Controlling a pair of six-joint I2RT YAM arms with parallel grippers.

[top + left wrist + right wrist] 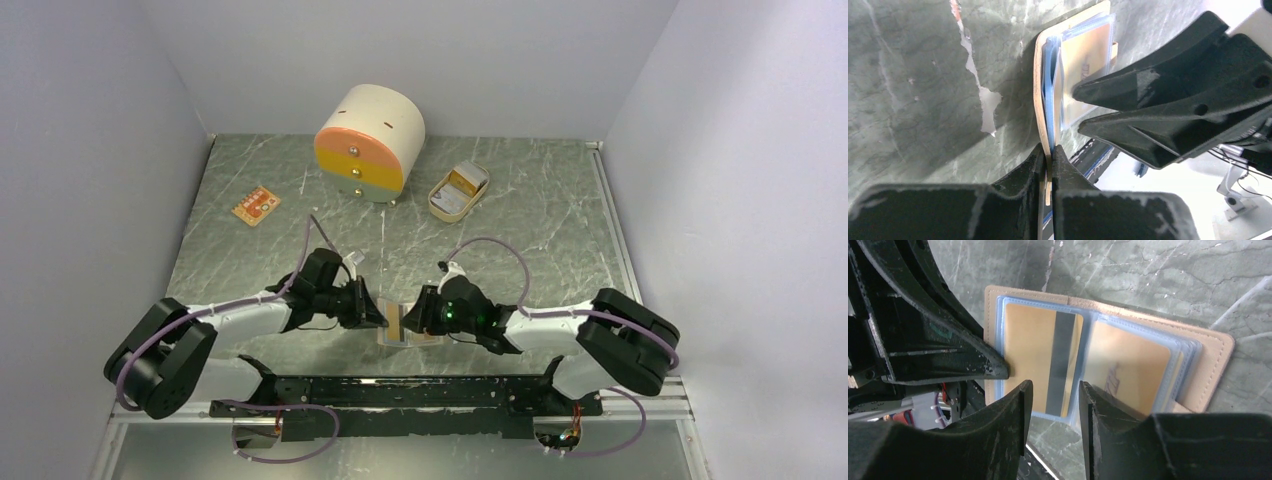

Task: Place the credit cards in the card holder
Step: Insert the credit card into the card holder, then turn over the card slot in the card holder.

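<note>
Now my left gripper (1049,154) pinches the card holder (1215,347) open; my right gripper (1055,390) (jaws half-parted, empty) should next push the yellow card (1030,340) home.

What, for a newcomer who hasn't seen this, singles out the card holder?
On the marble table, look near its front edge, between the left gripper and right gripper. There is the card holder: an open tan wallet with clear sleeves, flat, unlike the round drawer box and oval tray behind.

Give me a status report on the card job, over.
Left pincer shut on card holder edge. Right pincer open over its clear sleeves. Yellow card in a sleeve. Nothing blocking.
</note>
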